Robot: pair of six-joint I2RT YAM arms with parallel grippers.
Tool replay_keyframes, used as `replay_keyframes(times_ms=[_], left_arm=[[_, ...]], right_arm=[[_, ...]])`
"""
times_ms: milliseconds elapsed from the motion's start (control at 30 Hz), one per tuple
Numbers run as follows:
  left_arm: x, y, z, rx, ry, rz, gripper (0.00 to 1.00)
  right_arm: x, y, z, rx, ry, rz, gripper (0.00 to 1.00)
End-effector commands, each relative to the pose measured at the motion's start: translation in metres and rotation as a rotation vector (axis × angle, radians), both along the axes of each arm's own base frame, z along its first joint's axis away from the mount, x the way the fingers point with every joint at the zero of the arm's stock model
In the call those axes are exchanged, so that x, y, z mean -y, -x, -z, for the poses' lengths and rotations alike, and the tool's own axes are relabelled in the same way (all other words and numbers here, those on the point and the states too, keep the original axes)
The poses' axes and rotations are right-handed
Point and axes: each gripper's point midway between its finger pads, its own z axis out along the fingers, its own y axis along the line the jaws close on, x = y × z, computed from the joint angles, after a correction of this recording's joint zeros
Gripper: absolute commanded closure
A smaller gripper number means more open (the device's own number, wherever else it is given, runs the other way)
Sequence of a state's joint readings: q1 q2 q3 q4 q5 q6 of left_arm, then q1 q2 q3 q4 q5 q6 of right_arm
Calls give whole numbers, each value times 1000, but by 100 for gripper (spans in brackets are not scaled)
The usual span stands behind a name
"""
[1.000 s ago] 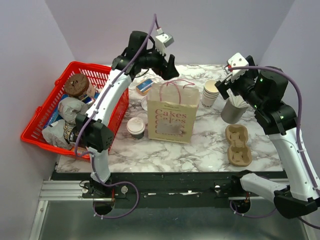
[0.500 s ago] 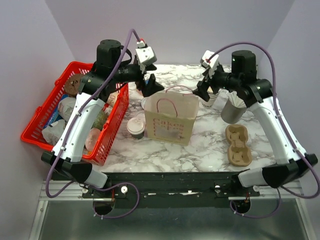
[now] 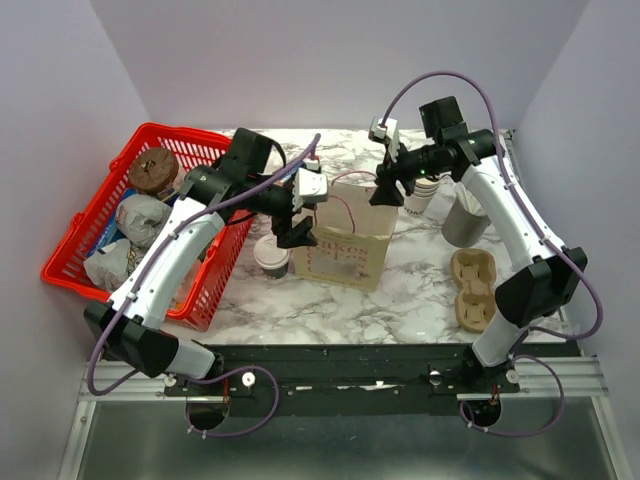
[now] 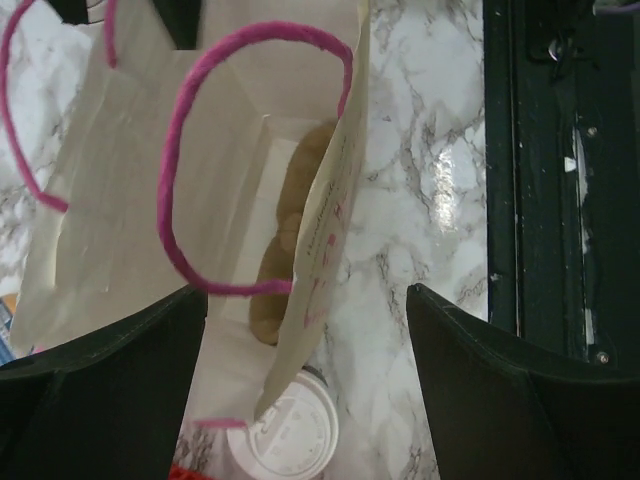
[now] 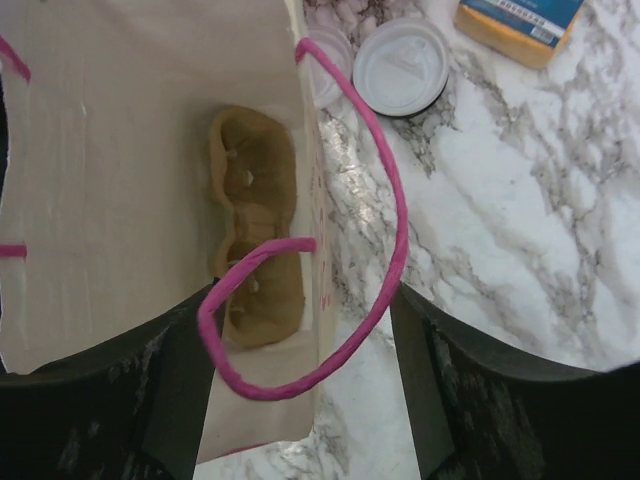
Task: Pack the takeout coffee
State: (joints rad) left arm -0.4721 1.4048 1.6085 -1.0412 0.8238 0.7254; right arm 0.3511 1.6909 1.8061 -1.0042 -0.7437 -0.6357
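Upright on the marble table (image 3: pixel 330 305), lid on: takeout coffee (image 3: pixel 271 255), outside the paper bag (image 3: pixel 345 255), just beside its left wall. Farther back, at the bag's mouth: left gripper (image 3: pixel 293 222) and right gripper (image 3: pixel 385 190), jaws apart on both, clamped on nothing, a bag wall between each pair. Inside the bag: cardboard cup carrier (image 5: pixel 255 230)

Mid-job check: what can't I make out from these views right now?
- Sides of the coffee: in the top view the left gripper overlaps it; the left wrist view shows only its lid, cut by the bottom edge.
- Carrier inside the bag: in the top view it is hidden by the bag's front wall; the left wrist view shows only a strip.
- Bag print: blurred in the top view.
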Motion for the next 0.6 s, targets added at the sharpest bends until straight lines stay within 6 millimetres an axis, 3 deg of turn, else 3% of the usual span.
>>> replay_keyframes(times_ms=[0, 67, 100, 167, 200, 267, 400, 467, 500, 567], left_arm=[[14, 11, 15, 40, -34, 129, 27], [20, 10, 12, 41, -25, 135, 39], [21, 8, 5, 58, -17, 134, 61], [22, 6, 3, 60, -27, 144, 94], [23, 4, -6, 84, -20, 144, 100], [23, 5, -15, 100, -15, 155, 100], [28, 5, -78, 199, 98, 125, 100], [30, 4, -99, 226, 136, 112, 100], [29, 5, -120, 262, 166, 102, 100], [30, 5, -134, 272, 190, 89, 100]], right_arm=[[-3, 11, -5, -38, -13, -78, 62], [-5, 17, -19, -22, -44, -93, 84], [-7, 21, -28, -11, -66, -102, 98], [-8, 23, -48, 33, -106, -84, 100], [-8, 24, -55, 46, -116, -78, 99], [-9, 26, -75, 77, -144, -70, 100], [-6, 29, -119, 179, -186, -40, 100], [-5, 28, -140, 223, -208, -19, 99], [-3, 29, -159, 275, -222, -6, 100], [-1, 29, -176, 310, -240, 16, 99]])
